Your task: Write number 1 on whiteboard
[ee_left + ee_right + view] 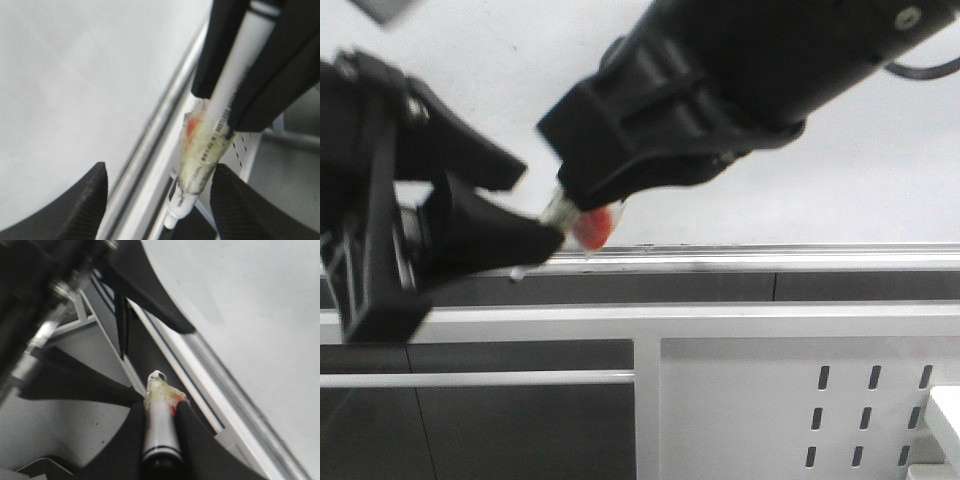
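The whiteboard (840, 150) fills the back, with its silver tray rail (800, 258) along its lower edge. No number 1 stroke shows on it. My right gripper (582, 215) comes in from the upper right and is shut on a white marker pen (588, 226) wrapped in yellowed tape with a red patch. In the right wrist view the pen (160, 425) sits between the shut fingers (190, 430). My left gripper (535, 200) is open, its fingers either side of the pen's end (176, 212). In the left wrist view the board (75, 75) lies beside the rail (160, 130).
A white perforated metal panel (840, 410) stands below the rail at the lower right. A white frame bar (720, 322) runs across under the rail, with dark panels (520, 420) beneath it. Both arms crowd the space in front of the rail.
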You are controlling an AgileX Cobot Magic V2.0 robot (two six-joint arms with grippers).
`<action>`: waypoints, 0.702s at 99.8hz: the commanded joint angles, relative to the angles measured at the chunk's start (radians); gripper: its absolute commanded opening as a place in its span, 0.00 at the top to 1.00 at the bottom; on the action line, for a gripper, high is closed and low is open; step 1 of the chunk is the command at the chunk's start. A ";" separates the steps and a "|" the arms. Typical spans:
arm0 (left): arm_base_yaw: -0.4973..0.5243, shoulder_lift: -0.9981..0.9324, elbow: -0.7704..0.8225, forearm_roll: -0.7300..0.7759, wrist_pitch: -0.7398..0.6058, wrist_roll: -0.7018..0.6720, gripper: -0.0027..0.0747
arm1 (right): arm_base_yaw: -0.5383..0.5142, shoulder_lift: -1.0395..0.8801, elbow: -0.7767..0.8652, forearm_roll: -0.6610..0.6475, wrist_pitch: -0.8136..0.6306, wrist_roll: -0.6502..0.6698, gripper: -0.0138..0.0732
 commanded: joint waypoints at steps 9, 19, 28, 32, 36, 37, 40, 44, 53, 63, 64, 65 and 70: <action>-0.008 -0.149 -0.012 -0.187 -0.062 -0.007 0.41 | -0.017 -0.114 0.009 -0.003 -0.109 -0.004 0.93; -0.008 -0.233 0.023 -0.277 -0.077 -0.007 0.44 | -0.017 -0.178 0.065 -0.003 -0.133 -0.002 0.92; -0.008 -0.301 0.059 -0.335 -0.085 -0.007 0.59 | -0.017 -0.238 0.125 0.017 -0.186 -0.002 0.92; -0.008 -0.328 0.080 -0.354 -0.109 -0.007 0.68 | -0.017 -0.266 0.150 0.034 -0.210 -0.002 0.92; -0.008 -0.351 0.105 -0.371 -0.148 -0.007 0.82 | -0.017 -0.291 0.170 0.048 -0.226 -0.002 0.92; -0.008 -0.355 0.110 -0.374 -0.156 -0.007 0.84 | -0.017 -0.298 0.173 0.053 -0.232 -0.002 0.92; -0.008 -0.369 0.132 -0.386 -0.188 -0.007 0.96 | -0.017 -0.312 0.185 0.063 -0.236 -0.002 0.92; -0.008 -0.387 0.154 -0.412 -0.235 -0.007 0.99 | -0.017 -0.332 0.200 0.070 -0.238 -0.002 0.92; -0.008 -0.403 0.212 -0.535 -0.348 -0.007 0.99 | -0.017 -0.360 0.224 0.085 -0.240 -0.002 0.92; -0.004 -0.405 0.284 -0.673 -0.510 0.013 0.99 | -0.017 -0.378 0.235 0.085 -0.266 -0.002 0.92; -0.004 -0.405 0.294 -0.691 -0.533 0.025 0.99 | -0.017 -0.380 0.235 0.085 -0.268 -0.002 0.92; -0.004 -0.405 0.300 -0.699 -0.544 0.029 0.99 | -0.017 -0.380 0.235 0.085 -0.272 -0.002 0.92; -0.004 -0.404 0.334 -0.755 -0.612 0.054 0.99 | -0.017 -0.380 0.235 0.085 -0.290 -0.002 0.92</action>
